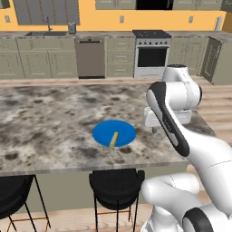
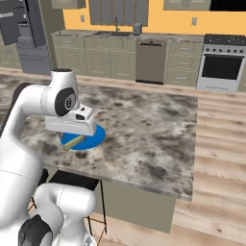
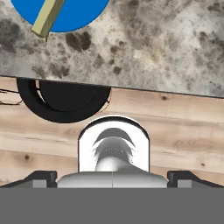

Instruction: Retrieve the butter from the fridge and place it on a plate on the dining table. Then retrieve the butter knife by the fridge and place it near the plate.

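Observation:
The pale yellow butter (image 1: 113, 139) (image 2: 73, 142) (image 3: 47, 17) lies on the bright blue plate (image 1: 102, 132) (image 2: 95, 136) (image 3: 83, 13), reaching toward its near rim. The plate rests on the marbled dining table (image 1: 45, 122) (image 2: 144, 125) (image 3: 144, 48), close to the front edge. My gripper (image 3: 112, 177) hovers high over the floor in front of the table, back and to the right of the plate, open, with nothing between its fingertips (image 3: 40, 177). My hand (image 1: 156, 118) (image 2: 71, 126) hangs out beyond the table's front edge. The dark grey fridge (image 2: 21, 33) stands far back. The butter knife is out of view.
Two black stools (image 1: 115, 183) (image 1: 13, 192) stand under the table's front edge, one ahead and to the left of my hand (image 3: 63, 100). Behind the island run beige cabinets with a stove (image 1: 152, 52) (image 2: 221, 67) and a dishwasher (image 1: 90, 56). Wooden floor surrounds the island.

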Controlling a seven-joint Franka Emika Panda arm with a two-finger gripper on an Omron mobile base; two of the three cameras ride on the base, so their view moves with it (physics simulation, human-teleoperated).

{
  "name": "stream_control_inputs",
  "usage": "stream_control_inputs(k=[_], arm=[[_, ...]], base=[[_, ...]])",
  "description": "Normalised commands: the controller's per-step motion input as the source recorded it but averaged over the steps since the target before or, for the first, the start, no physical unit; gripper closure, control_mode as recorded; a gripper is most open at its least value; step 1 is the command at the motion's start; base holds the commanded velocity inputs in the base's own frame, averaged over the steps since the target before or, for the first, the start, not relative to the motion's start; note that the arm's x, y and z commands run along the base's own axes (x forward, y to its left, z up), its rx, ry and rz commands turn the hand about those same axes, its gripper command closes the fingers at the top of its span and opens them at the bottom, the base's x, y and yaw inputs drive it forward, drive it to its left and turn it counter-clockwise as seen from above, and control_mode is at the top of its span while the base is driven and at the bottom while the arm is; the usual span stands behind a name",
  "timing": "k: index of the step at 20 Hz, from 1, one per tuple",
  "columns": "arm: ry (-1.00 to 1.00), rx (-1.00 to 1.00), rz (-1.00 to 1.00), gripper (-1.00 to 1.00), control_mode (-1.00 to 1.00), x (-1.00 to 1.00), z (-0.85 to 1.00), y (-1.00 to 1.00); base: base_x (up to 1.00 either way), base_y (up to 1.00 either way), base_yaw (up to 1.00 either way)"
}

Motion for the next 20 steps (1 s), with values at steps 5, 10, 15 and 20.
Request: stream_control_inputs(k=[5,10,15,20], arm=[[0.0,0.01,-0.06,-1.0,-1.0,-0.74,0.52,-0.1],[-0.03,-0.1,-0.03,-1.0,-1.0,-0.58,-0.02,0.0],[0.0,-0.01,0.0,-1.0,-1.0,-0.03,0.0,0.0],[0.0,0.0,0.0,-1.0,-1.0,0.0,-0.08,0.0]], base=[[0.0,0.0,0.0],[0.0,0.0,0.0],[0.0,0.0,0.0],[0.0,0.0,0.0]])
